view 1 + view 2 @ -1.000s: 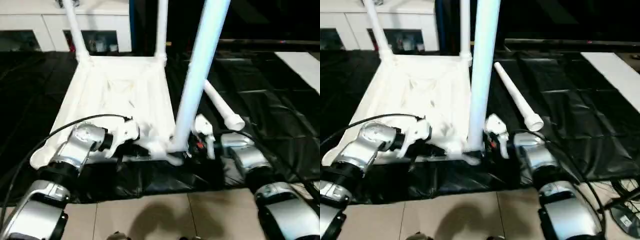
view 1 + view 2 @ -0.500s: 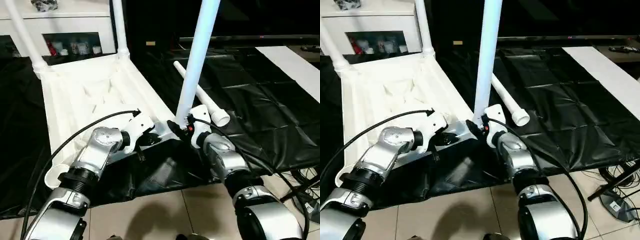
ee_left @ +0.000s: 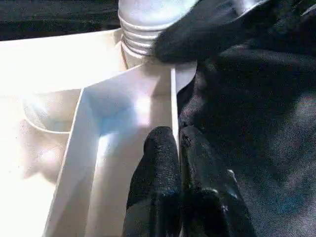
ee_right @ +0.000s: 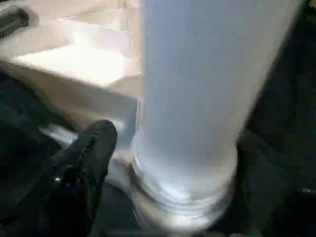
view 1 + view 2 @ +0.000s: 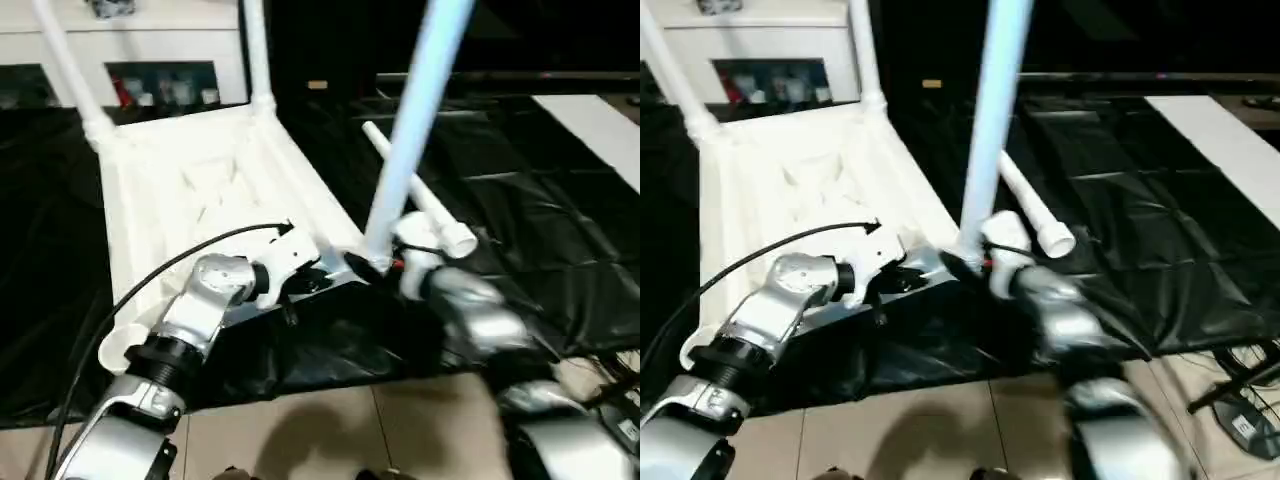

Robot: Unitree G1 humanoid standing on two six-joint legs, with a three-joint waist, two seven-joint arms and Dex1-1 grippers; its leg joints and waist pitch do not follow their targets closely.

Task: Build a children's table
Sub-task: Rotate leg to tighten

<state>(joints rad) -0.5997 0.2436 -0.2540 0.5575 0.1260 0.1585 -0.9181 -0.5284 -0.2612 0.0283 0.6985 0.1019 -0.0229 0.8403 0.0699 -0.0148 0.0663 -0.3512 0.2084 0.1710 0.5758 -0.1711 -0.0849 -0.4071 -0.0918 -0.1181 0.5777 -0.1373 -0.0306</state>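
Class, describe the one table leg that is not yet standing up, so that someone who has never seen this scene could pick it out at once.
Start from the upturned white table top on the black floor sheet. Just off its right side, behind the right gripper, a white tubular leg lies flat on the sheet. The other three legs in view stand upright at the top's corners; this one alone lies loose.

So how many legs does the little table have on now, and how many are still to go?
Two legs already stand in the far corners of the upside-down table top. The third leg is in hand: the right pincer holds its base at a near corner socket, while the left pincer pinches the rim. One leg lies on the black sheet, and the other near socket is empty.
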